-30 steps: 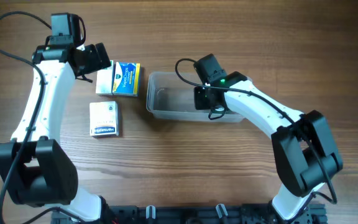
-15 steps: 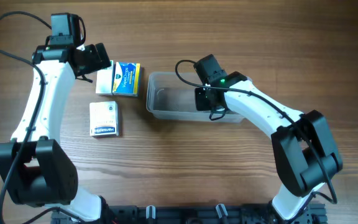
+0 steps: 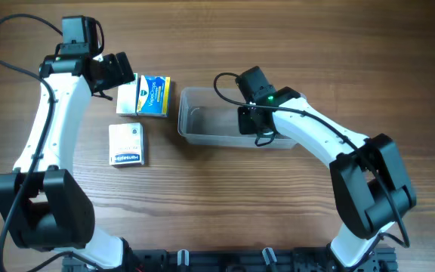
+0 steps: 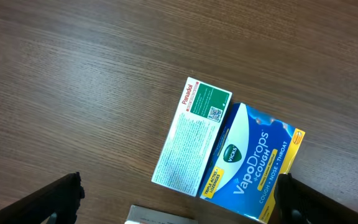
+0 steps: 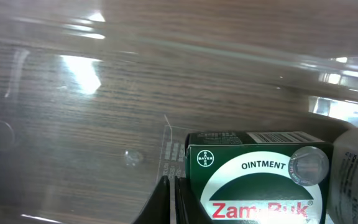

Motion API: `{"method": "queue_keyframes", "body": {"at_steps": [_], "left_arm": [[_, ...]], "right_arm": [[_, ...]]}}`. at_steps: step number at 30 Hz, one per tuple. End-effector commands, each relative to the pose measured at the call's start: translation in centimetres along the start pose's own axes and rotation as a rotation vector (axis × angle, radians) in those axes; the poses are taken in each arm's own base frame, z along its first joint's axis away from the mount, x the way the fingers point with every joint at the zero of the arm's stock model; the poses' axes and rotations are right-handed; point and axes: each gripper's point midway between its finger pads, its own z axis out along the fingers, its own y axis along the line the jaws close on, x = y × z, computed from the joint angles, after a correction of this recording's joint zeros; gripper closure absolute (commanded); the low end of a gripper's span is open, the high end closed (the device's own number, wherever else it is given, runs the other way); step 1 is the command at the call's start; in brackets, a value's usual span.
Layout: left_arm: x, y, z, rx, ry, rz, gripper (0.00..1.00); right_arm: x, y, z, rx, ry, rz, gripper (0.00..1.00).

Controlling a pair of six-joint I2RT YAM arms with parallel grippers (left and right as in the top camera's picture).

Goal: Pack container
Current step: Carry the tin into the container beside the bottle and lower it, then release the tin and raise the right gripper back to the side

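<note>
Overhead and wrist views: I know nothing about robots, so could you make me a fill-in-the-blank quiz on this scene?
Left of the container, ______ small boxes lie on the table.
The Vicks VapoDrops box is mostly ______.
The green Zam-Buk box is labelled ______.
The left jaws stand ______ near the Panadol box.
Missing words: three; blue; ointment; open.

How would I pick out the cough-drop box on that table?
Find the clear plastic container mid-table, then look just left of it in the overhead view. Two small boxes lie side by side there; the Vicks VapoDrops box is the nearer one, bright blue with a yellow edge, unlike the white Panadol box beside it.
</note>
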Motion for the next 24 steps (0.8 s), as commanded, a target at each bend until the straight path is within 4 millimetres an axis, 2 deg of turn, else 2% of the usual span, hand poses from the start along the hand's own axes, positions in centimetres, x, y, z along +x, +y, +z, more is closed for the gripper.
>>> {"method": "queue_keyframes", "body": {"at_steps": [1, 18, 24], "left_arm": [[-0.8, 0.1, -0.4, -0.009, -0.022, -0.013, 0.00], [-0.8, 0.1, -0.4, -0.009, -0.022, -0.013, 0.00], [-0.8, 0.1, -0.4, -0.008, -0.022, -0.013, 0.00]], "right_arm": [[0.4, -0.5, 0.5, 0.037, 0.009, 0.016, 0.96], [0.5, -1.5, 0.4, 0.091, 0.006, 0.083, 0.95], [0.5, -1.5, 0.4, 0.090, 0.005, 0.081, 0.91]]}}
